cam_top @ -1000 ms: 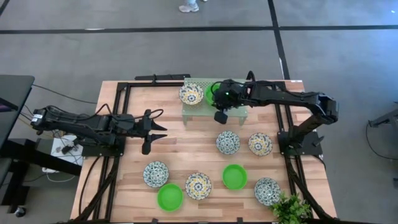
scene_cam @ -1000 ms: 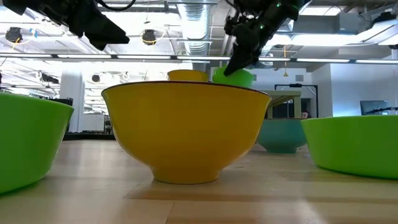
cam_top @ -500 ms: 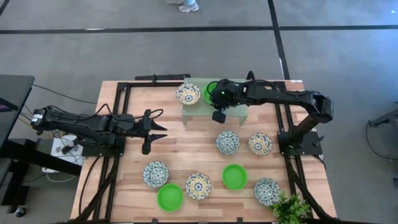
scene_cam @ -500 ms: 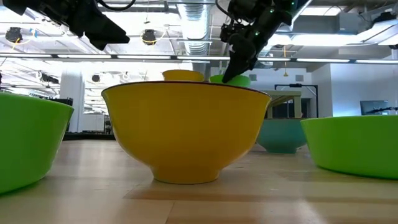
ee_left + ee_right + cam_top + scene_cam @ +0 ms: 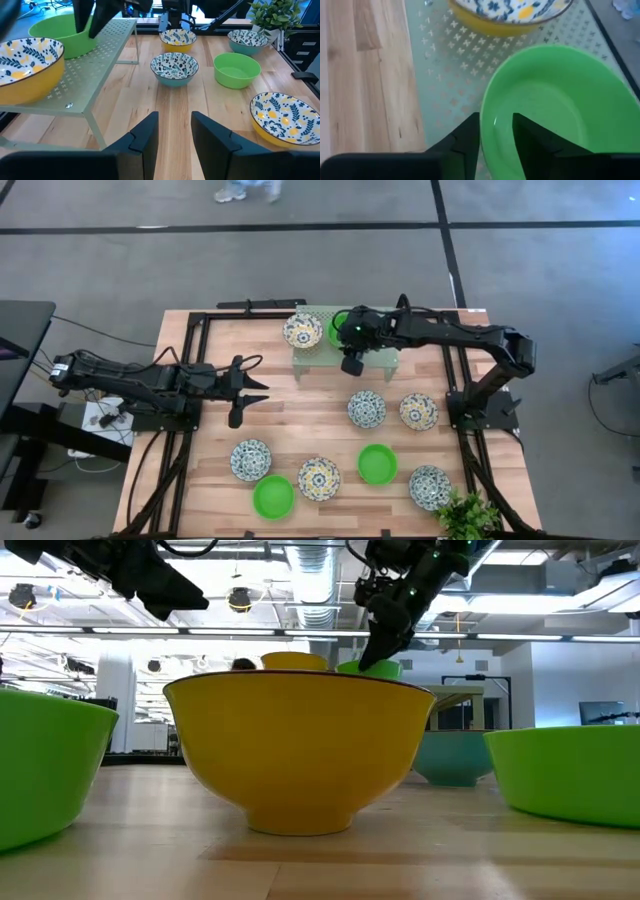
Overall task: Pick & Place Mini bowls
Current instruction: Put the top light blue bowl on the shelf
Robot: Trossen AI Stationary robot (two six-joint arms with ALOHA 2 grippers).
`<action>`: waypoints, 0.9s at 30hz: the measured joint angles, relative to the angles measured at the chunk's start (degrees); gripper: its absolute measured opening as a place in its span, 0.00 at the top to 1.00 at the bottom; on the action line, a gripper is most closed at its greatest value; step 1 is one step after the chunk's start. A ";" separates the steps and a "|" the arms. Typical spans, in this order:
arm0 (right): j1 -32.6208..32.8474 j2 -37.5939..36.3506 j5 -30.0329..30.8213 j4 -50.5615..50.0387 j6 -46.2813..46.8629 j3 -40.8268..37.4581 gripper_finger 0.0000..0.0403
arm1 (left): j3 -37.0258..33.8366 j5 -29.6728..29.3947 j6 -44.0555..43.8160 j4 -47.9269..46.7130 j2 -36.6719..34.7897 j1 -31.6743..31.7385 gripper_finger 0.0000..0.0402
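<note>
1. Right gripper is letting go of the rim of a plain green mini bowl: one finger inside the wall, the other outside, opening slightly. The bowl sits on or just above the perforated shelf; I cannot tell which.
2. Just beyond the fingertips stands a yellow patterned mini bowl, close to the green rim. Risk: any push forward on release knocks the two together.
3. Risk: the grip was on one edge only, so the bowl may tip or swing if still airborne; opening early would drop it tilted.
4. Risk: the inner finger could drag the rim on withdrawal and slide the bowl toward the shelf edge.
5. Left gripper waits over the table's left side, fingers slightly apart, empty; remaining bowls lie well ahead of it
</note>
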 joint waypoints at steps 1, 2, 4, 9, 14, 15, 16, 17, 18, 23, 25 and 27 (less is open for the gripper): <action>0.16 0.00 0.05 -1.00 0.00 0.75 0.70 | 0.00 -0.02 0.00 0.00 0.00 0.00 0.71; 0.39 0.00 0.15 -2.26 0.00 1.70 0.68 | 0.00 -0.04 0.00 0.00 0.00 0.00 0.71; 1.18 0.00 0.21 -3.85 0.00 3.87 0.66 | 0.00 -0.07 -0.03 0.00 0.00 0.00 0.71; 4.05 0.00 0.32 -11.93 0.02 10.23 0.60 | 0.00 -0.17 -0.17 0.02 0.00 0.00 0.71; 7.93 -0.04 1.05 -20.94 5.64 15.36 0.56 | 0.00 -0.15 -0.17 0.00 0.00 0.00 0.71; 8.81 -0.05 1.32 -22.73 7.77 16.27 0.56 | 0.00 -0.15 -0.17 0.01 0.00 0.00 0.71; 9.64 -0.07 1.37 -24.64 9.61 17.03 0.56 | 0.00 -0.15 -0.17 0.02 0.00 0.00 0.71; 10.50 -0.07 1.37 -26.92 10.95 17.56 0.56 | 0.00 -0.15 -0.17 0.00 0.00 0.00 0.71; 11.37 -0.07 1.41 -29.43 12.05 17.85 0.56 | 0.00 -0.15 -0.17 0.00 0.02 0.00 0.71; 16.07 -0.07 1.50 -37.88 18.59 17.55 0.57 | 0.00 -0.15 -0.17 0.01 0.00 0.00 0.71; 18.51 -0.13 1.48 -37.53 21.88 15.55 0.58 | 0.00 -0.15 -0.17 0.00 0.00 0.00 0.71; 21.10 -0.09 1.48 -36.05 23.68 12.53 0.59 | 0.00 -0.15 -0.13 0.00 0.00 0.00 0.71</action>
